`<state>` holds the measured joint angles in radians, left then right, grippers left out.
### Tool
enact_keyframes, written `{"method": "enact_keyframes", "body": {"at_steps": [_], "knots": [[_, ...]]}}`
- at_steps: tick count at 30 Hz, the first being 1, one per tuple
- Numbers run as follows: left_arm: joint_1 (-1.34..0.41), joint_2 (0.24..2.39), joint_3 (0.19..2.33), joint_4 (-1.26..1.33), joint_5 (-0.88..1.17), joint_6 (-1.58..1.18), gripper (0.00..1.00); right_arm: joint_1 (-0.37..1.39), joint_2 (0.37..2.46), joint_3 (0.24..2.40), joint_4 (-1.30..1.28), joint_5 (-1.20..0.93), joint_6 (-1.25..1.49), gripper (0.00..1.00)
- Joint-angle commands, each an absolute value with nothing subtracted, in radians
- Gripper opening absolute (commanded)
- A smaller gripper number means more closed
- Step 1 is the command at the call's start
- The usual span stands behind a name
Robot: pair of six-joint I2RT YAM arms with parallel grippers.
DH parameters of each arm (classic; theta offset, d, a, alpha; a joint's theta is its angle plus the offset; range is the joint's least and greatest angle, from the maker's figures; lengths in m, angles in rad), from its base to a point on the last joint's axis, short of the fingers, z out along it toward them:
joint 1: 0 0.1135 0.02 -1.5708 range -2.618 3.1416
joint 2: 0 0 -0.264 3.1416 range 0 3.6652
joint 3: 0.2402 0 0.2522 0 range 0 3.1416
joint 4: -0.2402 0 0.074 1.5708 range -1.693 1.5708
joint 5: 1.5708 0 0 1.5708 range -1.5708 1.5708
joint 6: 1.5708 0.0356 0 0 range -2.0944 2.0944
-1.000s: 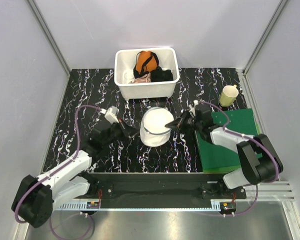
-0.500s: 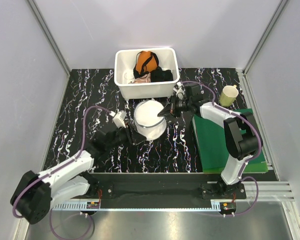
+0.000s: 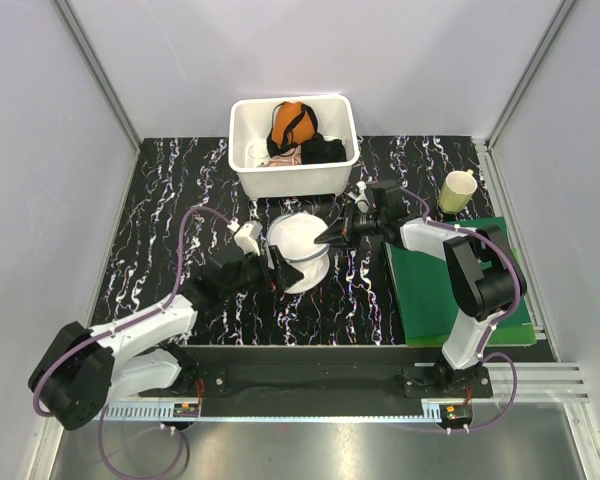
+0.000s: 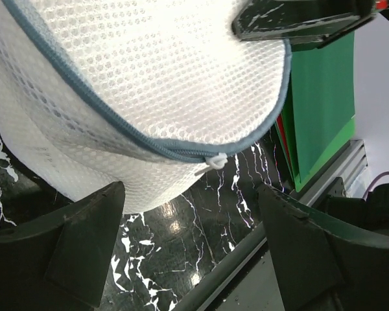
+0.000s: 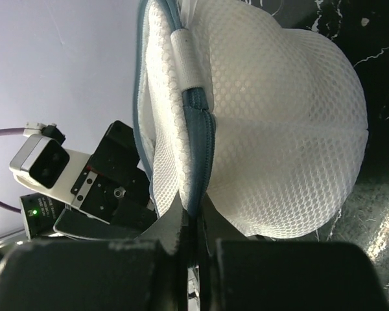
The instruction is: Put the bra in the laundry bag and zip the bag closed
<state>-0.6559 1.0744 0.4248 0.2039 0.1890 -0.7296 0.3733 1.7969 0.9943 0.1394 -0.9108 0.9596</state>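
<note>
The laundry bag (image 3: 298,252), a white mesh drum with a grey-blue zipper band, stands on the black marbled table between both arms. In the left wrist view its mesh (image 4: 149,84) fills the top, with a small white zipper pull (image 4: 216,160) hanging at its lower rim. My left gripper (image 3: 277,272) (image 4: 194,236) is open just below the bag, with the bag's lower mesh and tabletop between its fingers (image 4: 84,240). My right gripper (image 3: 330,237) (image 5: 193,217) is shut on the bag's blue zipper edge (image 5: 198,129) at the right side. The bra is hidden.
A white plastic tub (image 3: 242,172) with orange and black garments stands behind the bag. A yellow cup (image 3: 458,190) and a green mat (image 3: 450,300) lie to the right. The table's front rail (image 4: 259,259) runs close under my left gripper.
My left gripper has opened, moving in toward the bag's near side. The right gripper swung left and back with the bag's edge, and the bag shifted slightly.
</note>
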Motion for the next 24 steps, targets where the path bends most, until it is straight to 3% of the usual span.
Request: {"method": "enact_keyframes", "body": {"at_steps": [1,12,14,20,23,24], "knots": [[-0.652,1.098,0.476,0.339,0.175,-0.706,0.85,0.379,1.736,0.993,0.216,-0.959,0.997,0.0],[-0.643,1.105,0.514,0.364,0.196,-0.718,0.6,0.377,1.733,0.986,0.222,-0.962,0.996,0.0],[-0.64,1.091,0.52,0.351,0.199,-0.735,0.63,0.377,1.735,0.985,0.222,-0.963,0.994,0.0],[-0.629,1.046,0.548,0.241,0.212,-0.788,0.83,0.379,1.743,0.98,0.219,-0.96,0.986,0.0],[-0.617,1.014,0.532,0.218,0.222,-0.81,0.81,0.379,1.741,0.979,0.218,-0.962,0.982,0.0],[-0.612,1.008,0.525,0.231,0.225,-0.818,0.76,0.377,1.741,0.98,0.218,-0.962,0.982,0.0]]}}
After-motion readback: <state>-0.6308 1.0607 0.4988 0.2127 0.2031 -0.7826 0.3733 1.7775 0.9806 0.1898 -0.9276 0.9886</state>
